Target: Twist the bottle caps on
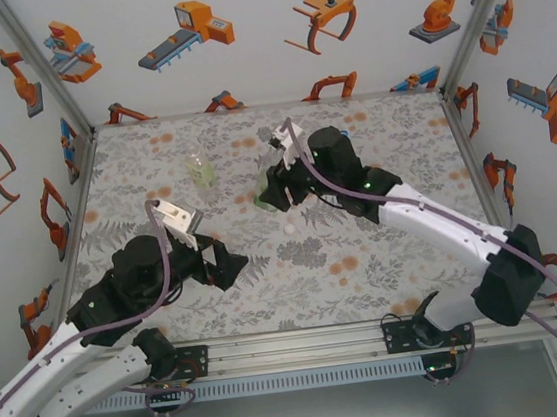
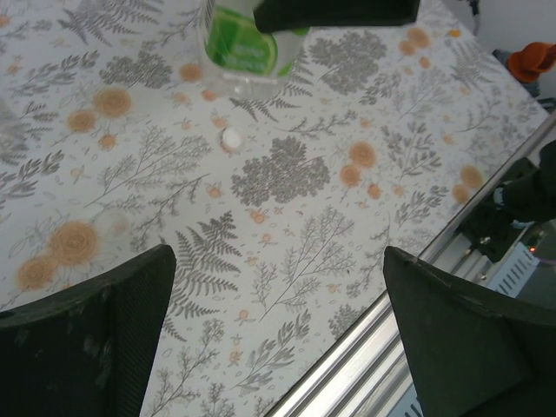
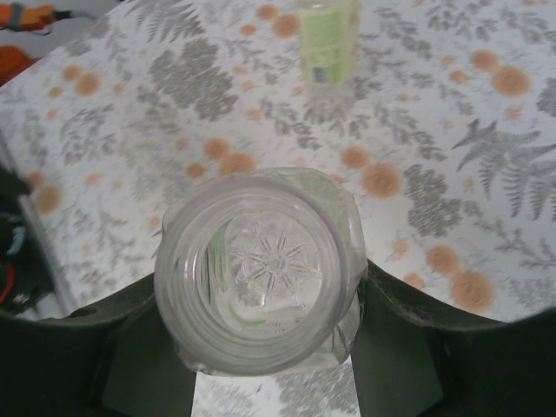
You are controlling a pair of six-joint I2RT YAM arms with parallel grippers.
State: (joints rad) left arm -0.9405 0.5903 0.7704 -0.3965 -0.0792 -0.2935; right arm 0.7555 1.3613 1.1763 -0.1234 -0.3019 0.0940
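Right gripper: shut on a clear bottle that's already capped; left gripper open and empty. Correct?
Not capped: the right wrist view looks straight down the open mouth of the clear bottle in the right gripper. The left gripper is open and empty, as stated.

Top camera looks down; wrist cameras sit well above the table point(image 1: 144, 173).
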